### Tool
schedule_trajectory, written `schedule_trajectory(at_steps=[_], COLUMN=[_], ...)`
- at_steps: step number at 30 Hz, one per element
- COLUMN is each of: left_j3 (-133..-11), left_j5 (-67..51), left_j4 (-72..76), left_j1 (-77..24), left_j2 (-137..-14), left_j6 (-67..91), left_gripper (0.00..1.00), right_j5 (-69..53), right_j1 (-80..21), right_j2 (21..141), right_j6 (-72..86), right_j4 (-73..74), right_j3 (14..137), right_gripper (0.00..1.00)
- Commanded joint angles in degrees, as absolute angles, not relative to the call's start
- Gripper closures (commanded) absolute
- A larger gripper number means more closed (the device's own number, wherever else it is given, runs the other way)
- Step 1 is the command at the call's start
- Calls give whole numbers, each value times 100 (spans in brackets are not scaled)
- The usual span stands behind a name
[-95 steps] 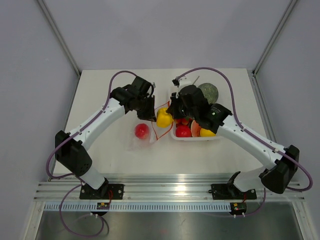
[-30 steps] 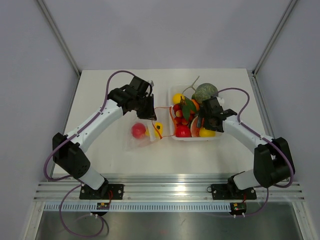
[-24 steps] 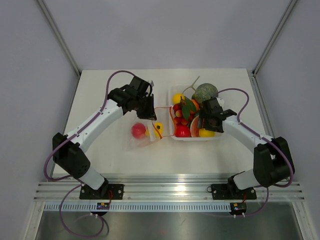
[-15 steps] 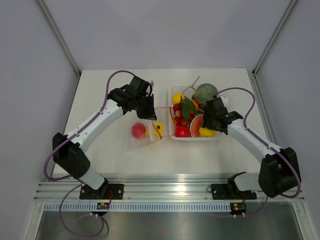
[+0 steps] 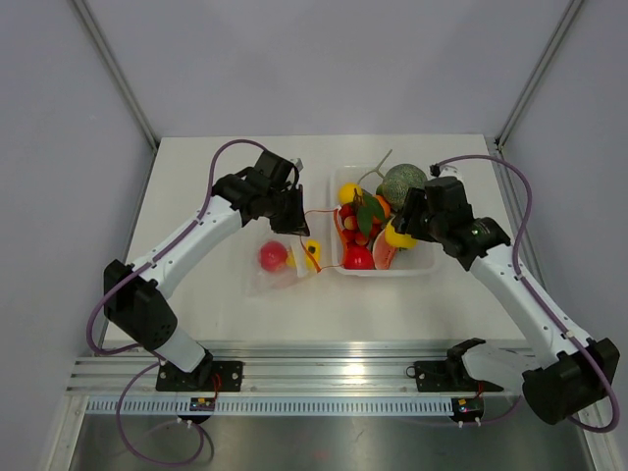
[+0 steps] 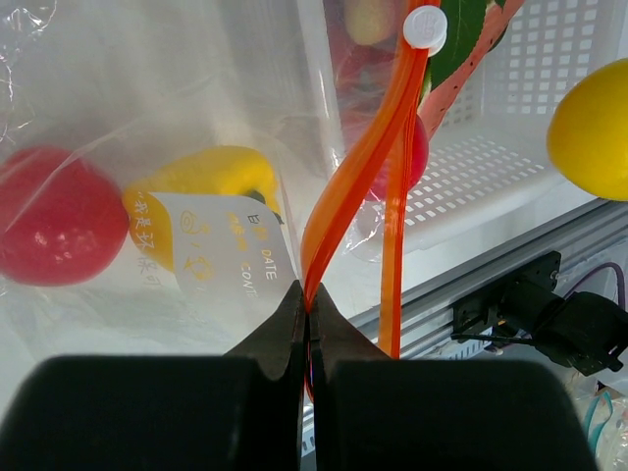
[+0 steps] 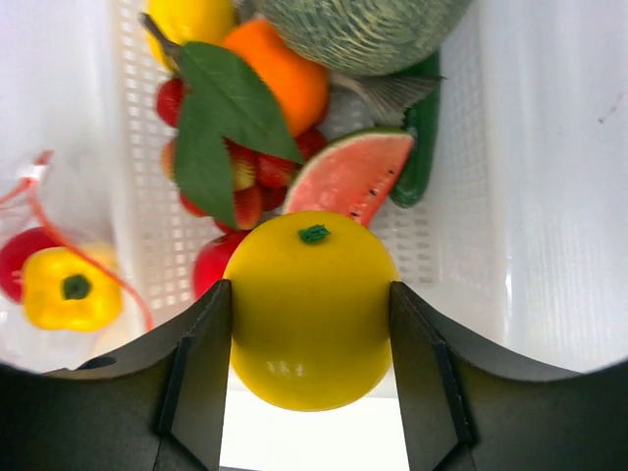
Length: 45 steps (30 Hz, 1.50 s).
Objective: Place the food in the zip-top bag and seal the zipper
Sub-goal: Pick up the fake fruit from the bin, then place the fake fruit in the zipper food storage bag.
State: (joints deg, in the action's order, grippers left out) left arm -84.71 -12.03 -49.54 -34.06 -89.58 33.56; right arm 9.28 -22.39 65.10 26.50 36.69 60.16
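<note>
1. Nearest, just left of centre in the top view, the zip-top bag (image 5: 278, 275) lies flat on the table. A red apple (image 5: 274, 256) and a yellow pepper (image 5: 310, 251) are already inside it.
2. To its right, over the near part of the white tray (image 5: 426, 267), the right gripper (image 5: 404, 230) holds a yellow lemon (image 5: 396, 236). Its jaws stand half wide, pressed on both sides of the round body.
3. A little farther, the left gripper (image 6: 309, 300) is pinched fully closed on the orange zipper (image 6: 358, 177) and holds one lip of the mouth up.
4. I judge the step in hand is to carry this lemon to the bag. It should travel low and enter between the two orange strips, not on top of them.
5. The gap looks narrow and the lemon is glossy, so it should be released only when it is well past the lip. Otherwise it may roll back out.
6. Farthest, the orange (image 7: 280, 74) and the melon (image 5: 404, 182) wait in the tray, with the watermelon slice at its near edge.
</note>
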Motion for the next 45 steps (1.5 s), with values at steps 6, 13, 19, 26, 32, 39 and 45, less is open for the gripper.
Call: schedule_trajectory(at_steps=[6, 13, 19, 26, 32, 39, 45], left_j3=[-8525, -8604, -9034, -9351, -9519, -9449, -9308], left_j5=[-1397, -1626, -1643, -1477, -1318, -1626, -1828], left_j4=[-4729, -4658, -4869, -4931, -4888, -4650, -4500], left_j1=[-3428, -3445, -3437, -3428, -3314, -3243, -3243], left_j2=[-8868, -8763, -8596, -8376, -8341, -8428, -8481], left_j6=[3428, 3410, 3357, 3533, 3612, 3604, 3647], left_gripper=[100, 100, 100, 100, 100, 100, 100], right_j5=[615, 528, 202, 1061, 1835, 1961, 1065], right_j1=[-3311, -4174, -4315, -4324, -4315, -4201, -4210], right_j2=[6714, 7839, 8674, 8324, 7577, 7163, 7575], right_j6=[2961, 3234, 3226, 2910, 2821, 2813, 2882], right_j4=[3323, 2638, 2399, 2776, 3005, 3181, 3015], right_j3=[7092, 7558, 8006, 8112, 7928, 7629, 7734], right_gripper=[67, 68, 36, 6, 9, 55, 85])
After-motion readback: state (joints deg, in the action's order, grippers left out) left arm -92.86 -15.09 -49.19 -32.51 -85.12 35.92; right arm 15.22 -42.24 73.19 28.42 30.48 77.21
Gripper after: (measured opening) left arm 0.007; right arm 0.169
